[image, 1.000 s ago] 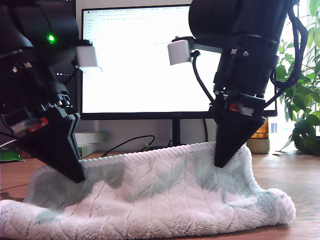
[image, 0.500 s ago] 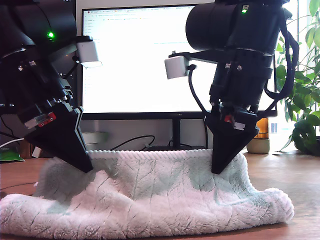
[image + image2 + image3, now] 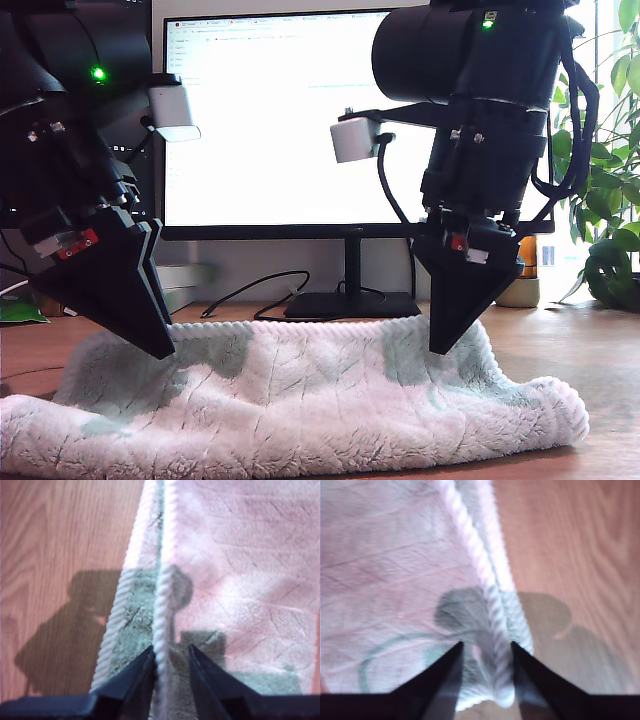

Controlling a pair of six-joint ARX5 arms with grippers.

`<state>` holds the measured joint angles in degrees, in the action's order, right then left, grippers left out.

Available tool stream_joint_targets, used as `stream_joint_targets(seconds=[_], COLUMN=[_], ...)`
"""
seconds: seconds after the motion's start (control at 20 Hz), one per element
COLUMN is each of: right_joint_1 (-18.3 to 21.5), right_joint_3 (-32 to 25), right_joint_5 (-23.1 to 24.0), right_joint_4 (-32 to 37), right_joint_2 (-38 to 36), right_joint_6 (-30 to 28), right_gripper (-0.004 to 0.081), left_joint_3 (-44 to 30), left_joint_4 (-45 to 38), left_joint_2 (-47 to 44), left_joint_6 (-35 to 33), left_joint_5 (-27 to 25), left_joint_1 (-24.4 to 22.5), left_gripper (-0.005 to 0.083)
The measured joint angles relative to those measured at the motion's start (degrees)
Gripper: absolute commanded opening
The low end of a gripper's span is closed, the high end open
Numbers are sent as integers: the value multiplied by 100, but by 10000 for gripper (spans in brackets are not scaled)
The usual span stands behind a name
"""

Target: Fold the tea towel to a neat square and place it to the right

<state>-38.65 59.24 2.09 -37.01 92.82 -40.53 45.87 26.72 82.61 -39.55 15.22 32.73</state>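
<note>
Tea towel (image 3: pixel 300 400): a fluffy terry cloth, off-white to pale pink, its pile creased in fine branching lines. It is seen lying low and rumpled across the wooden table (image 3: pixel 590 350), filling the exterior view from 7 to 4 o'clock, with a rounded bulge at 4 o'clock. A thick, ribbed, rope-like hem (image 3: pixel 162 595) is noted along its edge; in both wrist views two runs of hem lie side by side, next to bare wood.

My first gripper (image 3: pixel 170 652): black, wedge-shaped jaws held slightly spread. One hem run passes between them and touches one jaw only, so nothing is pinched.

My second gripper (image 3: pixel 486 650): jaws likewise parted, with the hem lying loose in the gap. This picture is blurred.

In the exterior view one black arm (image 3: pixel 80 200) is recorded at 9 o'clock and another (image 3: pixel 480 150) at 2 o'clock. Each pointed tip is at the towel's far edge. Which arm is first cannot be told.

Surface: reddish-brown wood grain with gripper shadows on it. Behind, a bright monitor (image 3: pixel 290 120) on a stand, a dark cable (image 3: pixel 260 290), and a leafy plant (image 3: pixel 615 200) at 3 o'clock.
</note>
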Motion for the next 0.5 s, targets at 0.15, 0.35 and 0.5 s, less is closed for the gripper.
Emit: stream_joint_targets(seconds=[0.15, 0.35, 0.5], right_joint_1=[0, 0, 0], right_joint_3=[0, 0, 0], right_joint_5=[155, 179, 293], right_joint_4=[55, 63, 184], right_joint_2=[0, 0, 0], right_joint_6=[4, 4, 4], right_gripper=[338, 338, 332], left_joint_3=[0, 0, 0], left_joint_4=[-98, -417, -533], left_joint_2=[0, 0, -9], left_joint_6=[7, 52, 212], left_joint_5=[-208, -527, -529], left_joint_1=[-39, -286, -485], left_gripper=[240, 292, 279])
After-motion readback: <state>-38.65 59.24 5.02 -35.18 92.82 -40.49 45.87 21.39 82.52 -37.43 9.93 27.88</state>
